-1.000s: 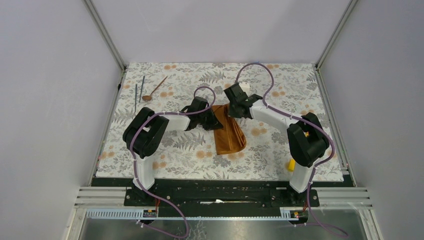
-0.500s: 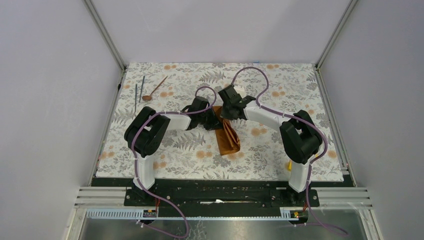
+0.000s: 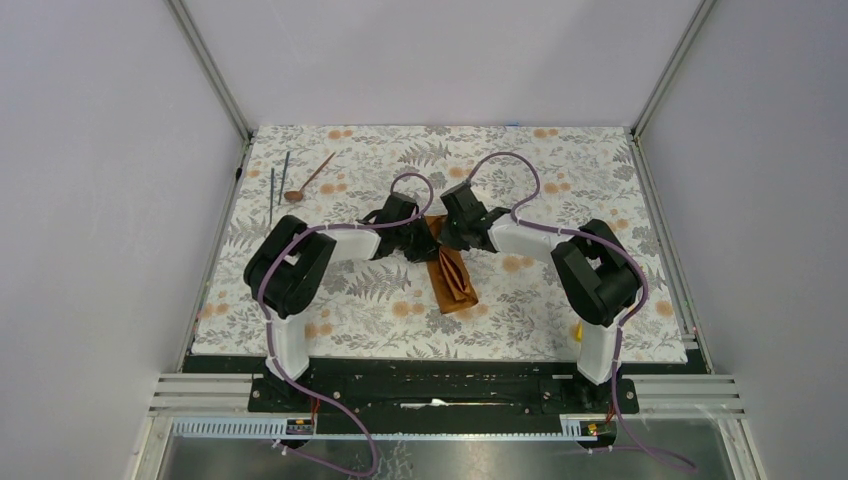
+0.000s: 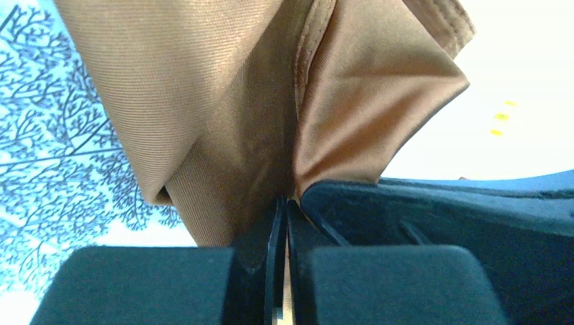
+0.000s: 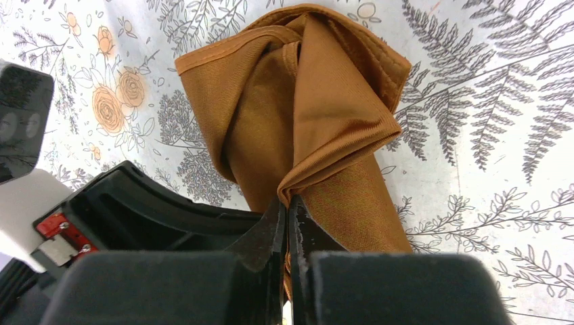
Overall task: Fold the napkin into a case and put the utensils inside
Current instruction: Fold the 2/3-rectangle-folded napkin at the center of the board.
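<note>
The rust-orange napkin (image 3: pixel 453 278) lies bunched into a narrow folded strip in the middle of the floral tablecloth (image 3: pixel 380 290). My left gripper (image 3: pixel 428 240) is shut on its far-left edge; the cloth (image 4: pixel 230 122) fills the left wrist view above my left gripper (image 4: pixel 284 203). My right gripper (image 3: pixel 450 238) is shut on the far-right edge, with the napkin (image 5: pixel 318 115) gathered in folds ahead of my right gripper (image 5: pixel 287 200). The two grippers are almost touching. The copper-brown spoon (image 3: pixel 308 180) and two dark grey rods (image 3: pixel 277 180) lie at the far left.
A small yellow block (image 3: pixel 580 331) sits near the right arm's base by the tablecloth's front edge. Purple cables loop over both arms. Metal frame posts and grey walls bound the table on three sides.
My right gripper has moved left toward the left gripper, drawing the napkin's right side over. The cloth has narrowed from a wide drape to a slim folded strip. The left gripper has stayed put.
</note>
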You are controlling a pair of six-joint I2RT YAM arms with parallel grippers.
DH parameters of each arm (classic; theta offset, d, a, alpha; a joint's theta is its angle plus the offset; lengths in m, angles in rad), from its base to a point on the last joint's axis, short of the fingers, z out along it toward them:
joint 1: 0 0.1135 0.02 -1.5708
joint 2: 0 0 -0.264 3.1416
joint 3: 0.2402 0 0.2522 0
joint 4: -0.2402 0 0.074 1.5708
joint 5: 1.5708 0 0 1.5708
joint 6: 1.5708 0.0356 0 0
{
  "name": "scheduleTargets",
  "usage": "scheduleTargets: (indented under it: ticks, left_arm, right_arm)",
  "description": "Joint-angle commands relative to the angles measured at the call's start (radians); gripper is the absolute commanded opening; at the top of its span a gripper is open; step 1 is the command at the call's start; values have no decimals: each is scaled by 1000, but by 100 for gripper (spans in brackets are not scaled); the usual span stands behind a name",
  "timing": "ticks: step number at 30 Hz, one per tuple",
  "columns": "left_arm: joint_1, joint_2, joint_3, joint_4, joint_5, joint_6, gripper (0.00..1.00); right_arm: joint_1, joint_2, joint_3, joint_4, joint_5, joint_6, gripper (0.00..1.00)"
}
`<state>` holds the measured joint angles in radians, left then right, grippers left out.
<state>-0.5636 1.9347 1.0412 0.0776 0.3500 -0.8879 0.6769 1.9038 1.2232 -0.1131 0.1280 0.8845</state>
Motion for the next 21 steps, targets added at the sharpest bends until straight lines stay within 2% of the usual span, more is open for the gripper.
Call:
scheduleTargets:
  ticks: [1,9,13,21]
  left_arm:
    - [-3,-55,-13,-124,-43,56,12]
    - [30,-186,-46,-188,-25,73,23]
    - [71,-214,-85,-188,-30,70,19]
    - [82,-49,-48,-117,-10,65,7]
  right_arm:
    - [-13,5,-21,70,-14,36,0]
    - [-21,-2,-23,72,-18,24,0]
    - [-22,7,-16,72,-36,29,0]
    - [-17,27,5,72,-57,36,0]
